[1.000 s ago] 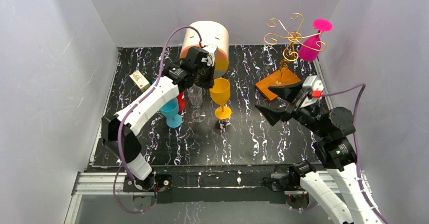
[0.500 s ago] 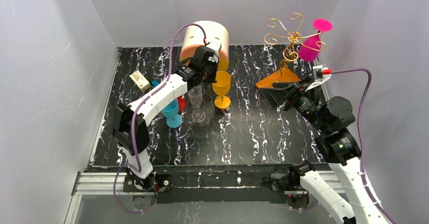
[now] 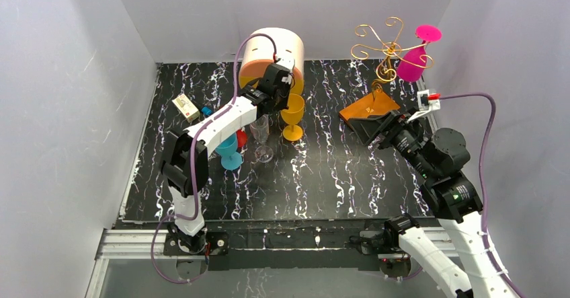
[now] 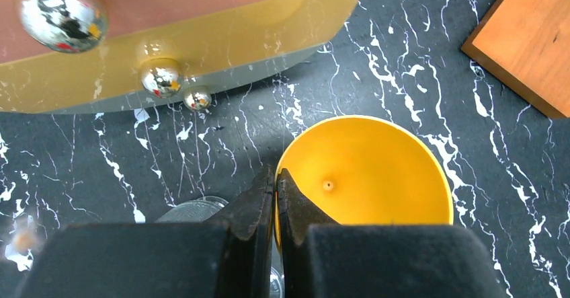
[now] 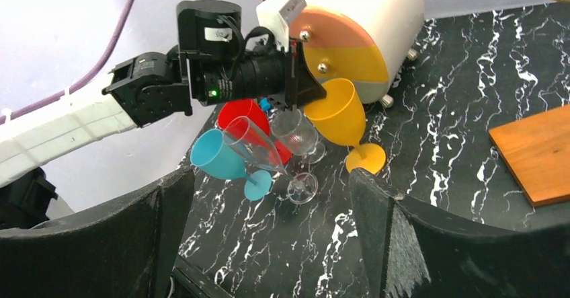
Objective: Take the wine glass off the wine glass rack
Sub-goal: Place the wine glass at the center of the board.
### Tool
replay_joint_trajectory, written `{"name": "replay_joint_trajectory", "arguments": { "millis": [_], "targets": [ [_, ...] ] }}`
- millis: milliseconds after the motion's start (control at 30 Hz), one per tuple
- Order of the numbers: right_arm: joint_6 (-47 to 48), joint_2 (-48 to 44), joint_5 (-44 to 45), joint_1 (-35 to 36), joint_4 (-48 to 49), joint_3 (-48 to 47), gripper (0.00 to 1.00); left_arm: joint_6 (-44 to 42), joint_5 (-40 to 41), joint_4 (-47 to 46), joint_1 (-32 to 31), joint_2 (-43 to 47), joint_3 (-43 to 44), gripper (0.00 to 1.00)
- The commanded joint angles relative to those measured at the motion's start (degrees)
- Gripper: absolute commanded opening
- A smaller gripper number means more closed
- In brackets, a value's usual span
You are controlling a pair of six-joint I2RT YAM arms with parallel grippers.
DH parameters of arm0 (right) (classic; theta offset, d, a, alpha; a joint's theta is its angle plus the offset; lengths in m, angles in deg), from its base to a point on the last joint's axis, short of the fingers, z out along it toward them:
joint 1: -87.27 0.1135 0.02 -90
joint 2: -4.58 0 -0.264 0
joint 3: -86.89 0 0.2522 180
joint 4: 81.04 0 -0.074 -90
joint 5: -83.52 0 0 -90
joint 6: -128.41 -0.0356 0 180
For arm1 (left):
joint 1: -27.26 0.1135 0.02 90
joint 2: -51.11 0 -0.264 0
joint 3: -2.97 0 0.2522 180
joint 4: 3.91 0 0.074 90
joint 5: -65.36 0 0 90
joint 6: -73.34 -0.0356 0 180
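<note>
Yellow wine glass (image 3: 293, 109) farther back than before, rim in left tool (image 4: 275, 174).

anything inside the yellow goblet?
Nothing visible: the yellow goblet has a bare bowl, with just a small nub at the centre. The left gripper, jaws closed over the near rim, covers a strip of the inside there.

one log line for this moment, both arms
left claw: shut on yellow plastic goblet rim | right claw: open, empty | pink wine glass: hanging on gold wire rack
</note>
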Motion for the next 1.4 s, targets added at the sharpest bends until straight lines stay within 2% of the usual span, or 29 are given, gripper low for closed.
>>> {"name": "replay_joint_trajectory", "arguments": {
  "millis": [0, 400, 667, 833, 933, 1200, 1300, 1367],
  "targets": [
    [1.0, 1.9, 1.1, -0.2, -4.1, -4.1, 0.93, 0.2, 0.9, -0.1, 1.7, -0.4, 2.0, 0.00],
    [0.1, 3.8, 7.7, -0.2, -9.8, -5.2, 0.96, -1.6, 2.2, 0.6, 1.9, 0.5, 1.2, 0.00],
    [0.6, 8.3, 9.3, -0.3, -14.6, -8.3, 0.98, -0.7, 1.4, 1.9, 1.9, 0.4, 2.2, 0.18],
    [-0.5, 8.4, 14.4, -0.2, -17.5, -8.2, 0.98, -0.3, 1.5, 3.2, 2.1, 0.9, 3.0, 0.25],
    [-0.3, 8.9, 14.1, -0.2, -18.6, -8.4, 0.98, 0.0, 1.3, 3.4, 2.3, 1.2, 3.5, 0.31],
    [-5.5, 15.1, 14.7, -0.3, -26.9, -10.3, 0.99, 0.1, -0.4, 4.8, 2.5, 2.0, 6.3, 0.38],
    [-7.2, 15.9, 17.2, -0.3, -28.6, -10.3, 0.99, 0.2, -0.8, 5.4, 2.7, 3.2, 6.5, 0.38],
    [-8.3, 15.6, 19.9, -0.3, -29.9, -9.8, 0.99, 0.3, -0.9, 5.8, 2.6, 4.1, 6.4, 0.44]
  ]
}}
